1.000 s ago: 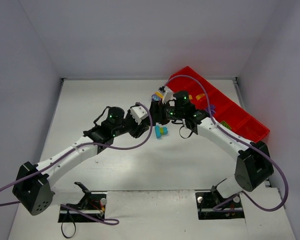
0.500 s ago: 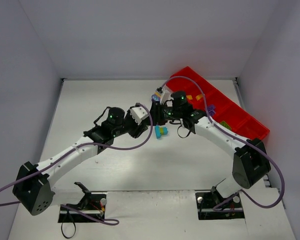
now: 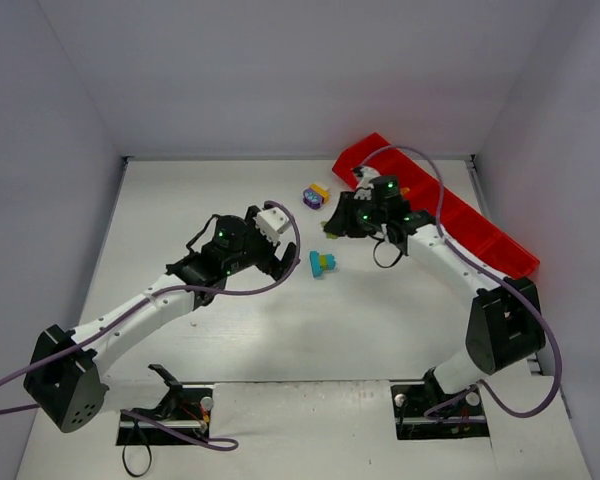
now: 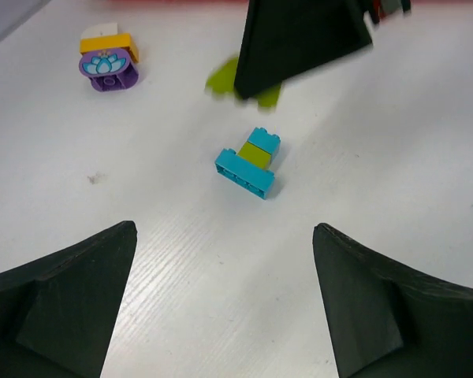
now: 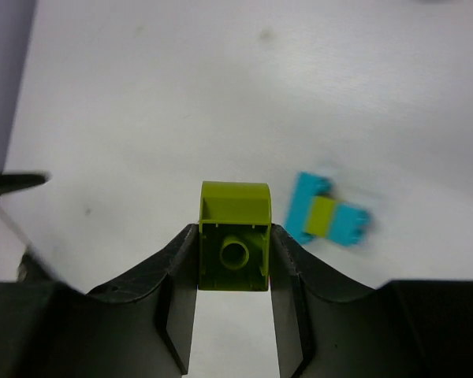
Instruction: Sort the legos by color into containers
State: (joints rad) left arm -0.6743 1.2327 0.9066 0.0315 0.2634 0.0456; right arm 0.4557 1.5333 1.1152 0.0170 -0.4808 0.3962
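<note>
While left gripper hangs nearest us, spread wide and empty, we note cyan-and-lime brick stack on table straight ahead of its fingers, cyan base slantwise across gap. Beyond stack, right gripper clenched on lime green brick, seemingly held above table. Farther left, purple-and-orange stack. Farthest, red tray, behind and right of right gripper. We judge right arm nearer, so carry runs that way.
</note>
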